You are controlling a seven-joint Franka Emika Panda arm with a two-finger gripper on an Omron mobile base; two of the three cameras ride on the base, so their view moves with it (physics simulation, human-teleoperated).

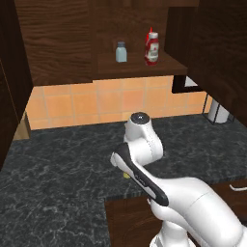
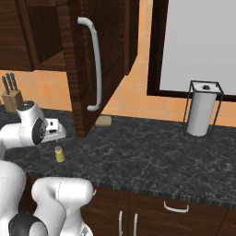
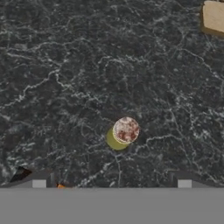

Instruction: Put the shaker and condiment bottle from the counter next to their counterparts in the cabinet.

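Observation:
The yellow shaker (image 3: 122, 133) with its speckled silvery cap stands upright on the dark marbled counter (image 3: 65, 65). My gripper (image 3: 111, 183) hangs open above it, and the shaker lies a little ahead of the two fingertips. The shaker (image 2: 59, 154) also shows below my hand, and a sliver of it (image 1: 126, 175) peeks out behind my arm. On the cabinet shelf (image 1: 140, 67) stand a pale grey-blue shaker (image 1: 121, 52) and a red condiment bottle (image 1: 152, 50) with a white label. A red pointed nozzle (image 1: 150, 30) shows just behind that bottle.
An open cabinet door (image 2: 80, 69) with a white handle hangs above the counter right of my hand. A tan block (image 2: 104, 121) lies by the wall. A paper towel holder (image 2: 201, 113) stands at the right, and a knife block (image 2: 11, 99) at the far left.

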